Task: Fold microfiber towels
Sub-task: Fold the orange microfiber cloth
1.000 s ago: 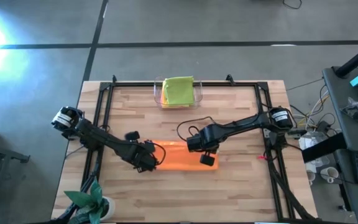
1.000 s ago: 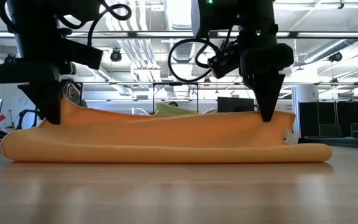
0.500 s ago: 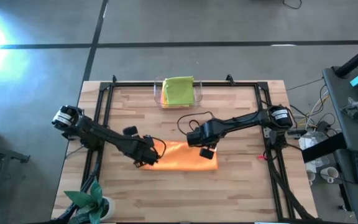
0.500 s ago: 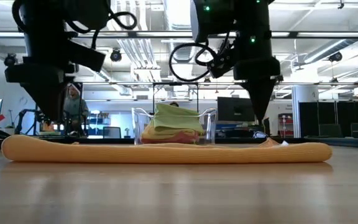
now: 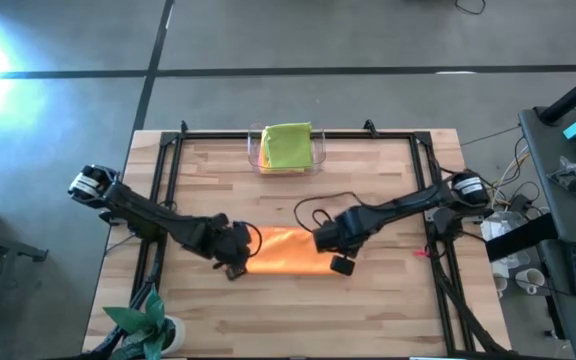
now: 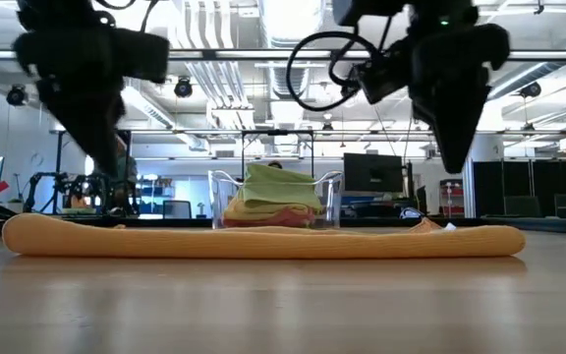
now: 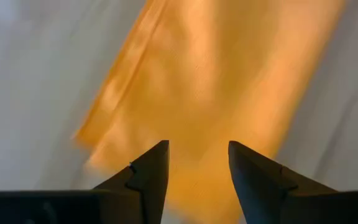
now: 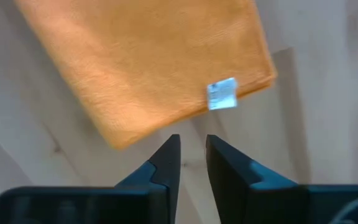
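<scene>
Both pincers, left (image 5: 236, 262) and right (image 5: 340, 262), hang released over opposite short ends of the folded orange towel (image 5: 288, 251), whose long axis runs between them across the tabletop (image 5: 368, 310).

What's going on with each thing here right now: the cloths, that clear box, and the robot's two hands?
Orange towel: folded, flat on the table, held by nothing.
Lime green towel: folded, on top of the stack in the tray.
Clear plastic tray: upright, holding folded towels.
Left hand: open, empty, above the orange towel's end.
Right hand: slightly open, empty, above the orange towel's tagged corner.
</scene>
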